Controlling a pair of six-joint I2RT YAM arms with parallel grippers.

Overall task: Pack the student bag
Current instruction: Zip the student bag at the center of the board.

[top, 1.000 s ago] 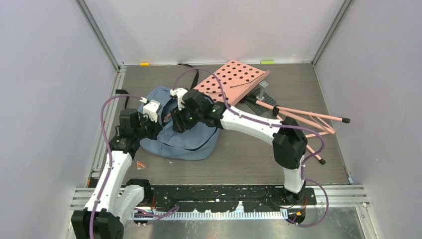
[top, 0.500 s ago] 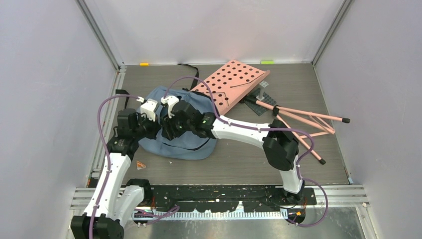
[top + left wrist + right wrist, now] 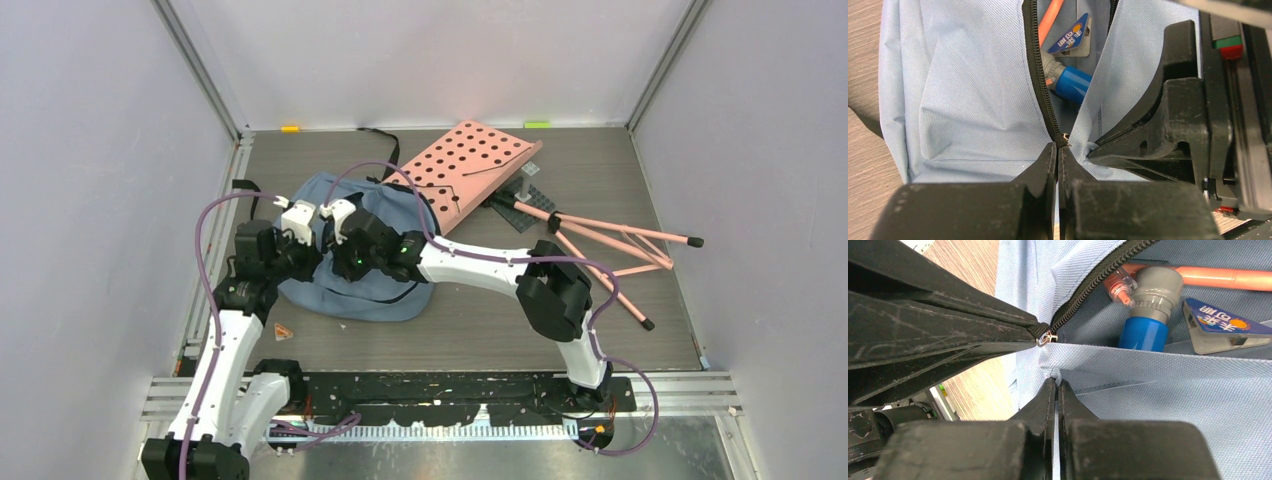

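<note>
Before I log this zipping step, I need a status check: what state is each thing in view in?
student bag: lying flat, partly unzipped, blue marker showing inside
left gripper: shut on the zipper pull
right gripper: shut on the student bag's fabric beside the zipper
pink perforated board: lying tipped on the table, legs splayed

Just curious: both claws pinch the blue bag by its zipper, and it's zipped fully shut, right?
Not shut. The left gripper and right gripper do pinch the student bag by its zipper, but the zipper is open: the left wrist view shows an orange pen and a blue marker inside.
</note>
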